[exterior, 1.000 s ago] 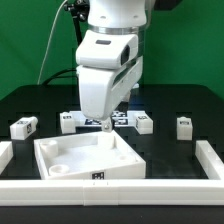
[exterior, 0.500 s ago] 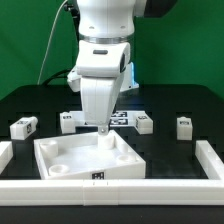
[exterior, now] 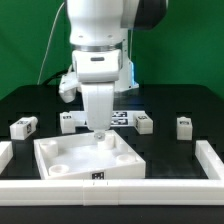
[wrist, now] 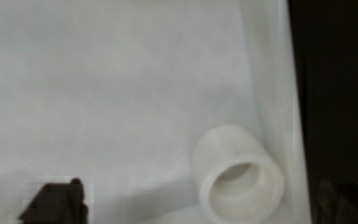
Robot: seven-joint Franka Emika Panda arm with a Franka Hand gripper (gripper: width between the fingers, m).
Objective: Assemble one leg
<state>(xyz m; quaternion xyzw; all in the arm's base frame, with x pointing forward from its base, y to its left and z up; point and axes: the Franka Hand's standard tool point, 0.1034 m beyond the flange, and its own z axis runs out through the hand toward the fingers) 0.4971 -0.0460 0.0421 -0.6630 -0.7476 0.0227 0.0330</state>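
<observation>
Several small white legs with tags lie on the black table behind the tray: one at the exterior view's far left (exterior: 24,127), one beside the arm (exterior: 68,122), one right of it (exterior: 143,123) and one at the far right (exterior: 184,126). The large white tray-like piece (exterior: 60,160) lies in front. My gripper (exterior: 100,130) hangs over the tray's far edge, holding nothing. In the wrist view my gripper (wrist: 206,205) is open, its dark fingertips (wrist: 55,203) wide apart on either side of the tray wall, with a round corner socket (wrist: 247,182) between them.
The marker board (exterior: 124,118) lies behind the tray, partly hidden by the arm. White rails border the table at the front (exterior: 150,190) and at the exterior view's right (exterior: 210,155).
The arm has shifted toward the exterior view's left and turned about its wrist. The gripper tip stays low over the tray's far edge. The legs and tray have not moved.
</observation>
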